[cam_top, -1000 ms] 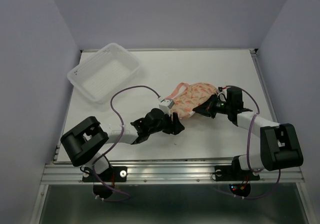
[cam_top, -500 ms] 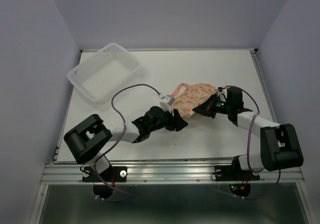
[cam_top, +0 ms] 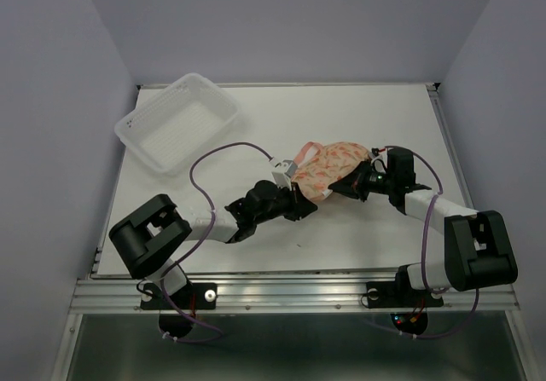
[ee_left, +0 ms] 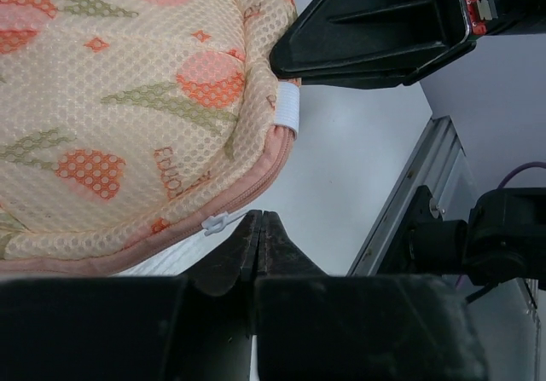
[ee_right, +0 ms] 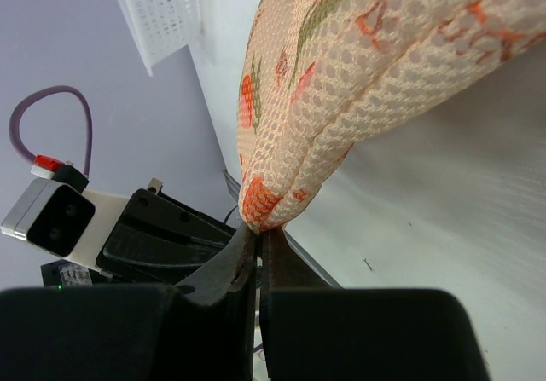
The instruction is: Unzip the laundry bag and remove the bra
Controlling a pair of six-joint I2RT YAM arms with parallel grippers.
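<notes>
The laundry bag [cam_top: 337,164], cream-peach mesh with orange prints and pink zip edging, lies mid-table between both arms. My left gripper [cam_top: 304,200] is at its near-left edge. In the left wrist view its jaws [ee_left: 258,216] are pressed together, and the thin end of the white zip pull [ee_left: 217,222] runs in at their tips, below the bag [ee_left: 128,100]. My right gripper [cam_top: 348,185] is shut on the bag's near edge. Its wrist view shows a fold of the bag [ee_right: 341,74] pinched at the tips [ee_right: 260,232]. The zip looks closed. The bra is hidden.
A white perforated basket [cam_top: 175,125] stands at the back left, its corner also in the right wrist view [ee_right: 162,10]. The right gripper's black body [ee_left: 384,31] sits close above the bag's near edge. The table's metal front rail [cam_top: 281,291] runs just behind both arm bases.
My left gripper has closed from open and edged slightly toward the bag's near edge. The right arm and the bag have stayed put.
</notes>
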